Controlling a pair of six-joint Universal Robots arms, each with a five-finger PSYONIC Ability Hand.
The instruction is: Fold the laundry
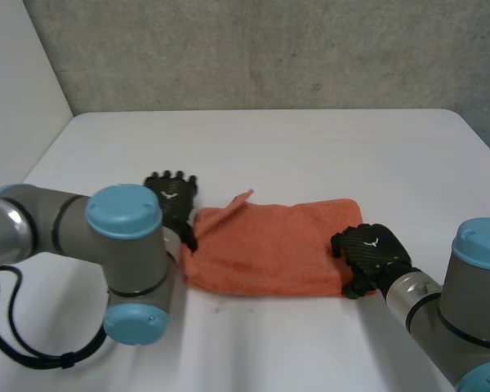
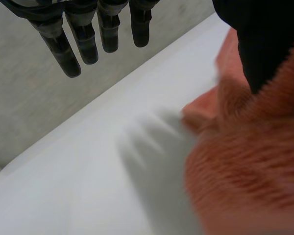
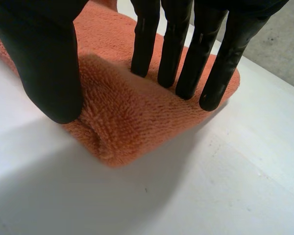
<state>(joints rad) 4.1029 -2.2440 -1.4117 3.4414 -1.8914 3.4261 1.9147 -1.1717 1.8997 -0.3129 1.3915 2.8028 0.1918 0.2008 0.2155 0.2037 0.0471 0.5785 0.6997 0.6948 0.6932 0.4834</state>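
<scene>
Near the middle of the white tabletop (image 1: 310, 147) lies an orange towel (image 1: 269, 249), already doubled into a thick rectangle, with one loose corner flap (image 1: 238, 201) sticking up toward its left end. At the towel's right end the right hand (image 1: 371, 255) grasps the cloth: its straight fingers (image 3: 186, 58) press into the top layer while the thumb (image 3: 46, 63) bears against the folded edge, bunching the pile between them. The left hand (image 1: 173, 198) is moving fast at the left edge, released, its fingers straight and spread over bare tabletop; whether its thumb touches the towel I cannot tell. The step in hand looks like straightening and spreading the towel's left end while the right hand holds the right end in place. To do it well, the right hand should keep its grasp and hold the right end still. The left hand would do best to flatten that stray flap and pin the left edge against sliding.
</scene>
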